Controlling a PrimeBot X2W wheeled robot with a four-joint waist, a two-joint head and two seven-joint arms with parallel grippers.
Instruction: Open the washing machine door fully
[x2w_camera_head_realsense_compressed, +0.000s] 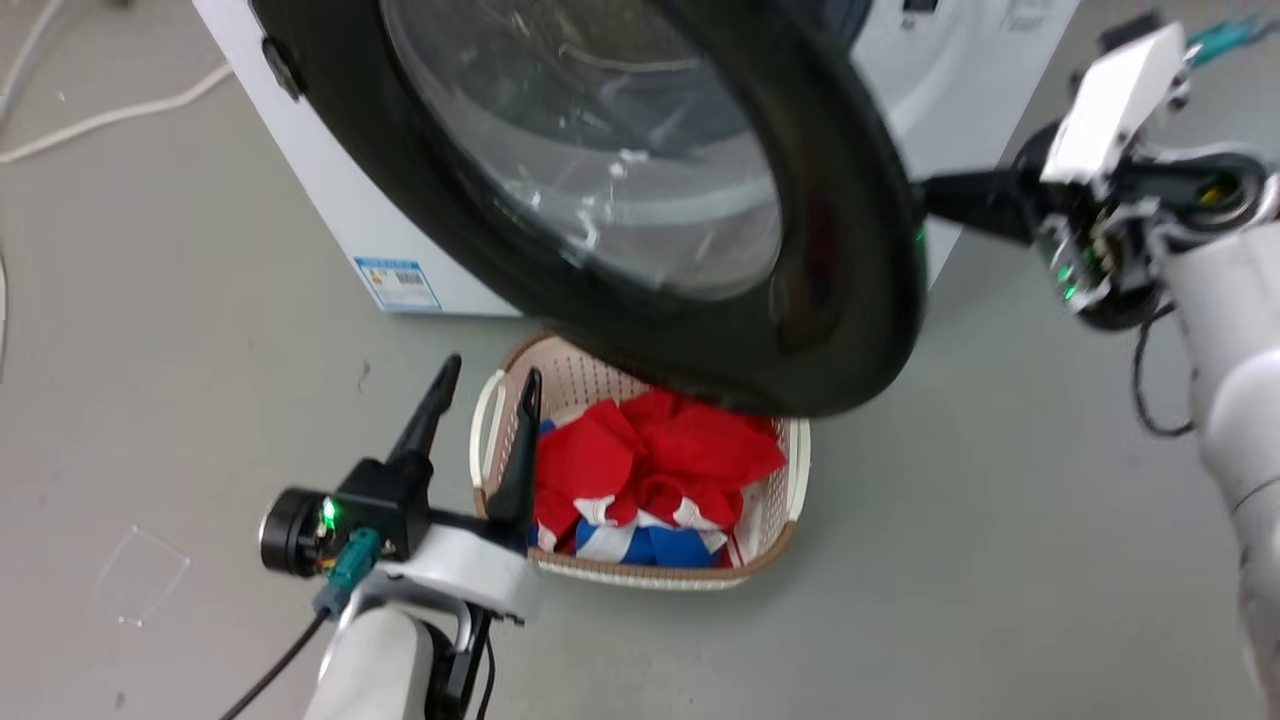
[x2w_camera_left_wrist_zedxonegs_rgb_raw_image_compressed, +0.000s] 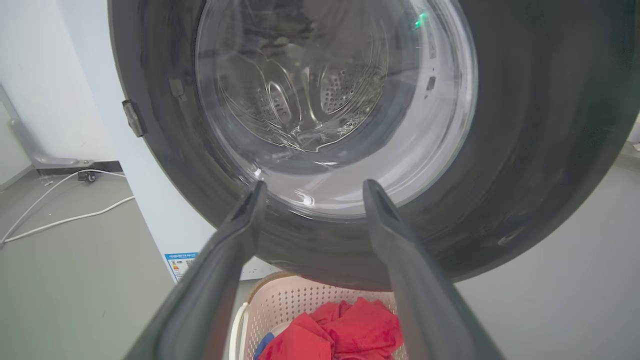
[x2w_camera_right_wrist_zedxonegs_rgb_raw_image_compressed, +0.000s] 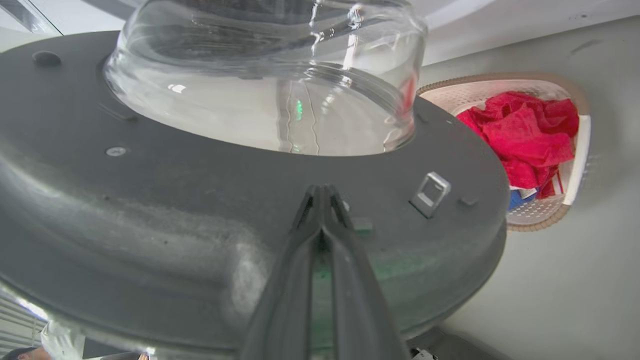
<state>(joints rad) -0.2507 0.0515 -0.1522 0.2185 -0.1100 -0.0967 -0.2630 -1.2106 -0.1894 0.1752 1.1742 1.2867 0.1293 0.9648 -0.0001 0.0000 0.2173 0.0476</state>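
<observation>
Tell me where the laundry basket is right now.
Head view, lower middle: the laundry basket stands on the floor before the washing machine, partly under the open washing machine door, with the left gripper at its left rim.

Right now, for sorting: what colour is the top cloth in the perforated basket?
Red crumpled cloth; head view shows best.

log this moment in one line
door partly open | right gripper shut, tips at door's inner face | left gripper open, free
</observation>
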